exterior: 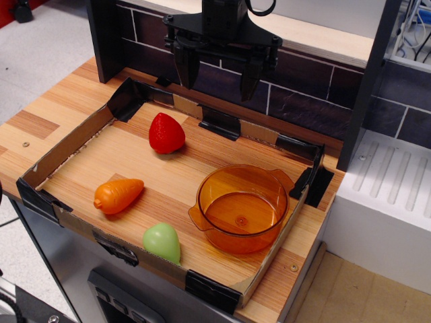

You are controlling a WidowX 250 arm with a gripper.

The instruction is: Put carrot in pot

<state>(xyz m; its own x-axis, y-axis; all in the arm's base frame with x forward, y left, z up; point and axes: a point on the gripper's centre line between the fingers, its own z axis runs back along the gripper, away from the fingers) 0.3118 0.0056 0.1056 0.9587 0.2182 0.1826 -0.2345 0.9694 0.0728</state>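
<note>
Green fruit point(161, 241): pale, egg-shaped, lying by the front edge of the bench point(74, 101), just inside the low cardboard wall point(67, 145). Not wanted.

Carrot point(118, 195): all orange, stubby, lying on its side toward the front-left corner, cap end left, taper pointing right. I judge it light, stiff and smooth, likely to squirt out of a poor pinch; I would take it across its thick middle, not at the taper.

Pot point(241, 208): amber, see-through, empty, with two small handles, toward the front-right corner, well apart from the carrot. I judge it light enough to shift if knocked.

Strawberry point(166, 133): red, toward the rear-left corner, apart from the carrot.

My gripper point(217, 75): high above the rear edge, fingers spread apart, holding nothing.

Room: bare wood all around the carrot and between it and the pot. The cardboard wall runs near the carrot's left and front sides, so descend straight.
</note>
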